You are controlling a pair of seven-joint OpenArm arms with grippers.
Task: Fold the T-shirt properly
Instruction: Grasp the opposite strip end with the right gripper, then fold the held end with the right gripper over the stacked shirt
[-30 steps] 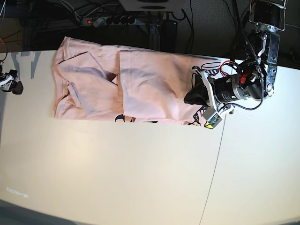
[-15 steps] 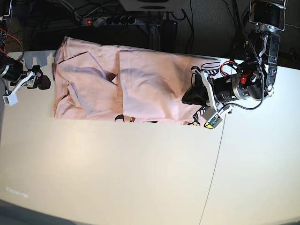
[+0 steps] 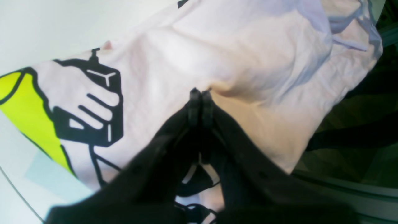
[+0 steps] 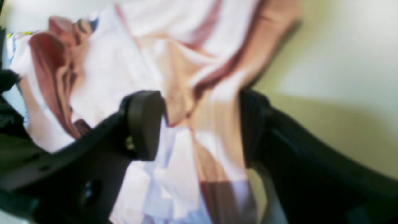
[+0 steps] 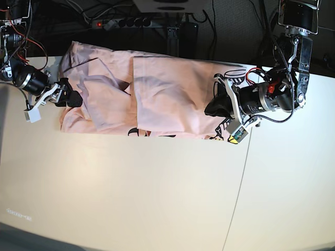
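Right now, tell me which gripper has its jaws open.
The right gripper: its jaws stand wide apart over the T-shirt. The left gripper is pinched shut on the fabric.

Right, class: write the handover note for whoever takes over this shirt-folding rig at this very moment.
Left gripper: shut, pinching the pink T-shirt in from the edge, near its printed graphic.
Right gripper: open, at the shirt's opposite end, fabric between its fingers, not gripping.
T-shirt: lying across the far side of the white table, partly folded, one panel overlapping the middle, wrinkled at the right gripper's end.
Left to do: grasp that end, finish and neaten the folds.
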